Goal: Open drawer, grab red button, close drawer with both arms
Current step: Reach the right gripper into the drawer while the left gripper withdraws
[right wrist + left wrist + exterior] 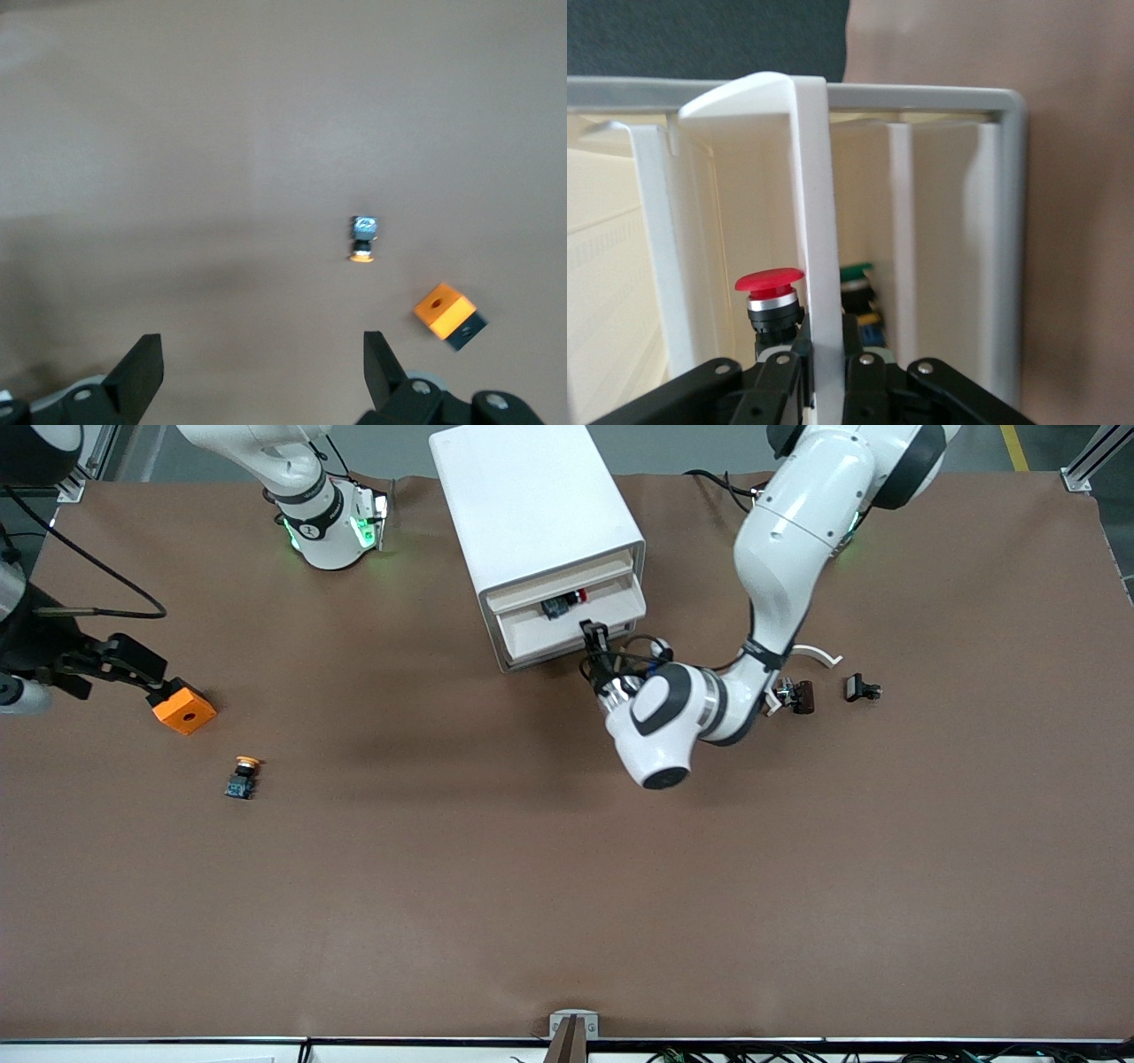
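The white cabinet (532,505) stands at the robots' edge of the table. One drawer (540,636) is pulled partly out. The red-capped button (576,596) lies inside it and also shows in the left wrist view (770,283). My left gripper (592,636) is shut on the drawer's front lip (819,221), one finger on each face of it. My right gripper (133,664) hangs open and empty high over the right arm's end of the table; in its wrist view (261,350) only bare table lies between the fingers.
An orange cube with a hole (183,708) (447,314) and an orange-capped button (241,778) (362,239) lie toward the right arm's end. Two small dark parts (797,695) (861,688) lie beside the left arm. A green-capped button (855,274) sits in the neighbouring drawer.
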Motion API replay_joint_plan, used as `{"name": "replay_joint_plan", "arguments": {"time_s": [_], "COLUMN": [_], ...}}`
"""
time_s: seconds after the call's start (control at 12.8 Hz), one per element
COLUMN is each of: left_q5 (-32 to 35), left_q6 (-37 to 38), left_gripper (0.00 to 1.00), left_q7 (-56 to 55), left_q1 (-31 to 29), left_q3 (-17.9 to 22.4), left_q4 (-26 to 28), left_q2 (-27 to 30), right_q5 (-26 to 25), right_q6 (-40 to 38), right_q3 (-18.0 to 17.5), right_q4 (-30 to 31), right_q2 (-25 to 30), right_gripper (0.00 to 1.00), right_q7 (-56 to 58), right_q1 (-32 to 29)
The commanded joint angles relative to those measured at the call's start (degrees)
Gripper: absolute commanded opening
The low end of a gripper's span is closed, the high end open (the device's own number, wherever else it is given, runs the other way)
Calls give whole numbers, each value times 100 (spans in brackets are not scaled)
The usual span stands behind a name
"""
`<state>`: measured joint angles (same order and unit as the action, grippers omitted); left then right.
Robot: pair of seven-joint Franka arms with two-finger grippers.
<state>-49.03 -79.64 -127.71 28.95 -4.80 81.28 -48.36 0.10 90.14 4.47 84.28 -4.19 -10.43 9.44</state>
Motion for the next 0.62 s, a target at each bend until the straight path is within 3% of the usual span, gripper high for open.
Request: {"name": "replay_joint_plan", "arguments": {"time_s": [0.0,0.55], "left_q5": [8,8], "left_q6": [-34,-34], "left_gripper": [0,0], "left_q7": [580,774], "left_q1": [-109,-442], "left_q3": [312,559], "left_q4": [-42,-209], "left_q2": [-7,11], "right_q5": [26,-10], "right_q6": [-311,-261], "right_q3": [37,37], "right_q4": [-70,-78], "right_q2": [-20,-591], "right_gripper": [100,100], "right_q7": [-1378,-4938], "right_q1": [636,2403]}}
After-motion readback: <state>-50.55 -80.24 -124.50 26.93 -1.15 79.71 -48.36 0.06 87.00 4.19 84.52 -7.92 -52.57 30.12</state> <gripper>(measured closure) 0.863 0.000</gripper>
